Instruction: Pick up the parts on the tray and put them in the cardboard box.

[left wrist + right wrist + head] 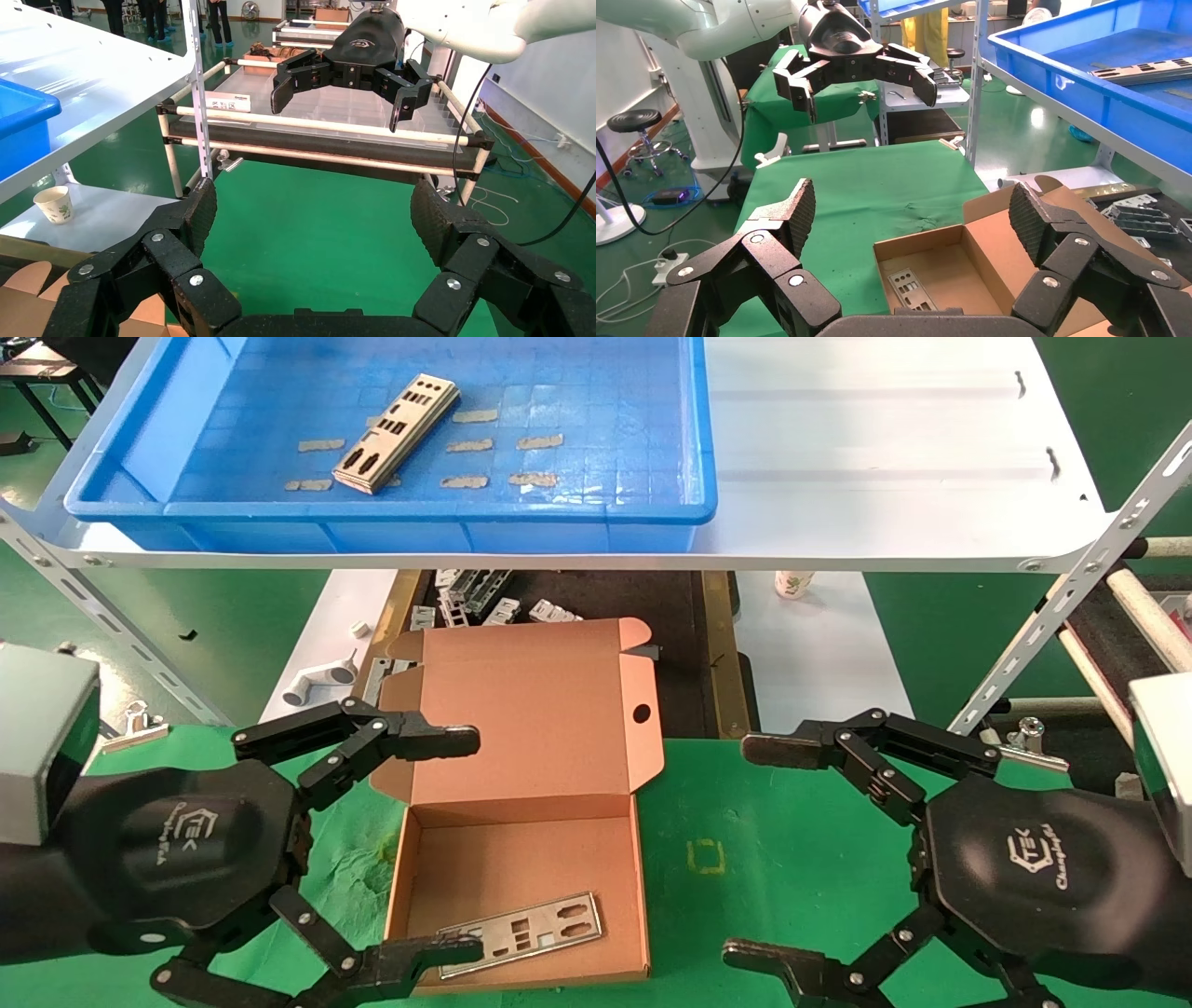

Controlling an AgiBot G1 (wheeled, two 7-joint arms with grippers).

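A stack of silver-grey plates [398,432] lies in the blue tray [233,509] on the white shelf; it also shows in the right wrist view [1148,69]. The open cardboard box [521,803] stands on the green table with one plate [521,933] on its floor, also seen in the right wrist view [912,289]. My left gripper [470,845] is open and empty, raised above the box's left side. My right gripper [750,850] is open and empty, to the right of the box.
Small grey brackets [484,603] lie on a dark mat behind the box, under the shelf. Tan tape strips [466,446] lie on the tray floor. A paper cup [792,584] stands under the shelf. Shelf struts [1071,598] slant at the right and left.
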